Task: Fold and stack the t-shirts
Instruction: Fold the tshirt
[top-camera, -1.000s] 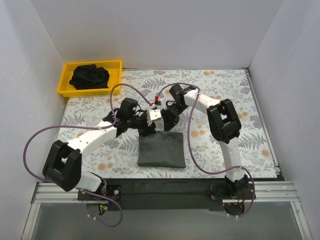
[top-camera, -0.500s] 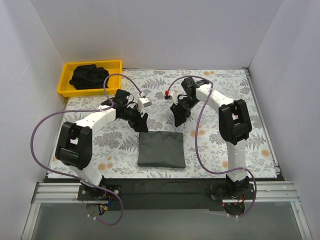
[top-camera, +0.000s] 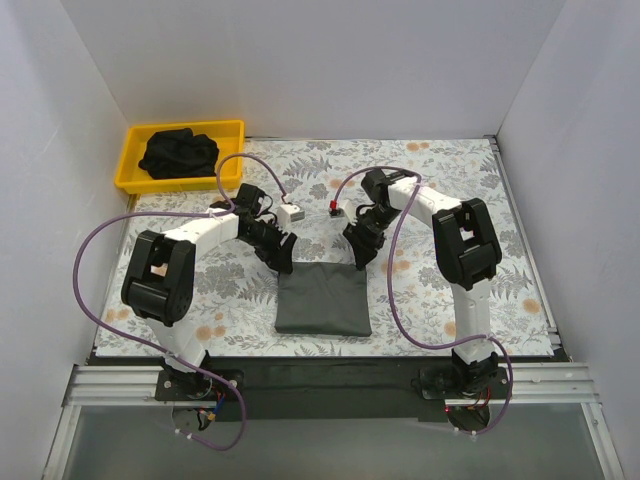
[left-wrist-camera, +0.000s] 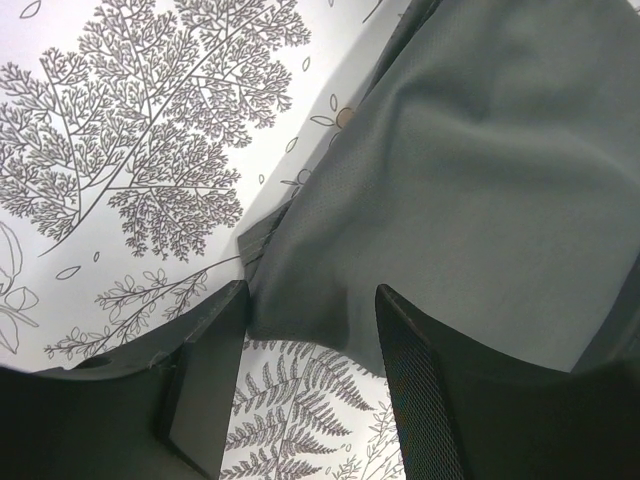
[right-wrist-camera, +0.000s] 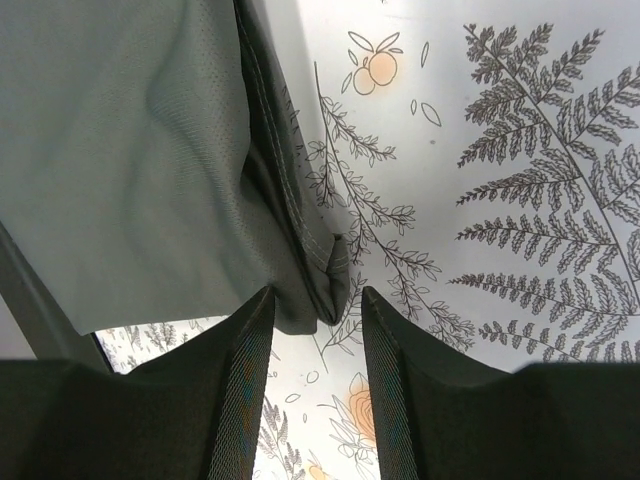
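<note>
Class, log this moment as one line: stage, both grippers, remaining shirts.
stage: folded t-shirt lying flat | left gripper: open at its far-left corner | right gripper: open at far-right corner | pending: crumpled t-shirts in yellow tray

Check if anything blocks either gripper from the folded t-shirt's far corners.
Nothing visible does. The left gripper and right gripper hang open right at the folded t-shirt's two far corners. In the wrist views each corner lies between the fingers, with only bare patterned tablecloth around them.
</note>
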